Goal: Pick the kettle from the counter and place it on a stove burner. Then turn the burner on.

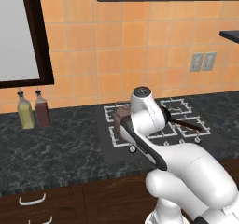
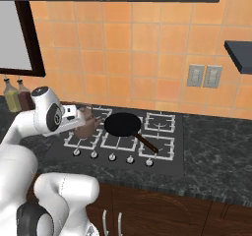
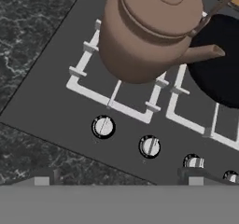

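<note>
The small brown kettle [image 3: 149,31] stands upright on the front-left stove burner [image 3: 116,101], its spout pointing toward the black frying pan [image 3: 219,78]. My gripper [image 3: 117,180] is open and holds nothing. It hovers back from the kettle, over the row of knobs, with the leftmost knob [image 3: 103,126] and the one beside it [image 3: 149,146] just ahead of the fingertips. In the right base view the kettle [image 2: 88,124] sits right beside my hand. In the left base view my arm hides most of the kettle [image 1: 121,115].
The frying pan [image 2: 122,124] lies on the middle burners, its handle pointing front-right. The black marbled counter [image 1: 56,148] lies left of the stove [image 2: 167,146]. A yellow bottle [image 1: 25,113] and a dark red bottle [image 1: 42,111] stand at the wall. A hood hangs overhead.
</note>
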